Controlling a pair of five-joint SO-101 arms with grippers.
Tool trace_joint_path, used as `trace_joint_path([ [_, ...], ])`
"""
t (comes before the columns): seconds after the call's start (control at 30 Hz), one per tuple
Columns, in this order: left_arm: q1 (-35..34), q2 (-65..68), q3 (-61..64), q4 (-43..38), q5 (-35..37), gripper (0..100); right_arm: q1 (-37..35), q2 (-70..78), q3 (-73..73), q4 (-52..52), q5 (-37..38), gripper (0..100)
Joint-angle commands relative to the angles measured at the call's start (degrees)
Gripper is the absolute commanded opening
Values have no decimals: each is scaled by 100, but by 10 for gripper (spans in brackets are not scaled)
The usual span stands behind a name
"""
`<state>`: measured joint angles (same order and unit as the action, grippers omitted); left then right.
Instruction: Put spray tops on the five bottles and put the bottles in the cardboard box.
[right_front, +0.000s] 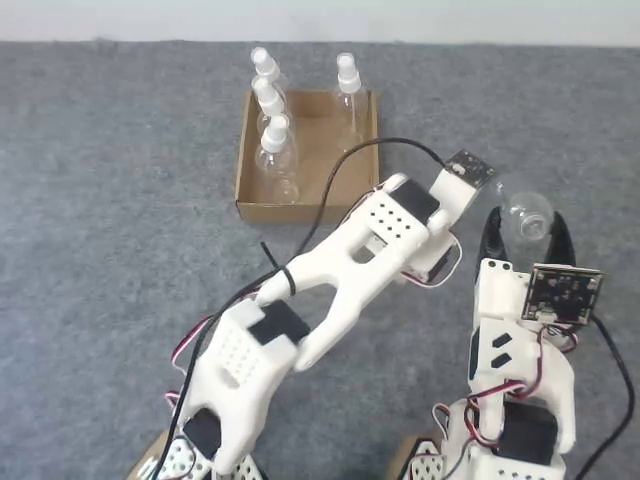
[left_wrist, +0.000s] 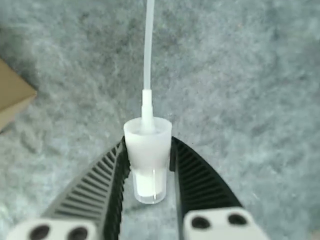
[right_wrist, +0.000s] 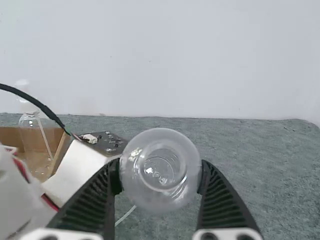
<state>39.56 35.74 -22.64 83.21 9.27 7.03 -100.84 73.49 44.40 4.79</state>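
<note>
Both grippers full, right of the box.
Near right, the right gripper (right_wrist: 160, 174) pinches a bare bottle (right_wrist: 159, 162). Just beside it, the left gripper (left_wrist: 147, 146) clamps a spray top (left_wrist: 146, 167), its tube (left_wrist: 148, 45) sticking out past the fingers. Far left, four capped bottles (right_front: 277, 150) stand in the box (right_front: 300, 211).

Left arm (right_front: 340, 270) stretched diagonally from the counter's near edge toward its right side, left pincer (left_wrist: 147, 144) clamped on a spray top (left_wrist: 146, 165), right arm (right_front: 515, 330) by the near right corner, right pincer (right_wrist: 160, 167) gripping a bottle (right_wrist: 160, 150)
</note>
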Motion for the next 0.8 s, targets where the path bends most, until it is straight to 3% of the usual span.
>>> trace_joint_path([
  [0.0, 0, -1204, 699, -422, 18, 9, 259, -84, -299, -163, -79, 42],
  [0.4, 0, -3560, 3108, -1574, 18, 9, 312, -84, -308, -163, -79, 41],
  [0.77, -9, -4949, 4075, -1837, 18, 9, 312, -84, -308, -163, -79, 41],
])
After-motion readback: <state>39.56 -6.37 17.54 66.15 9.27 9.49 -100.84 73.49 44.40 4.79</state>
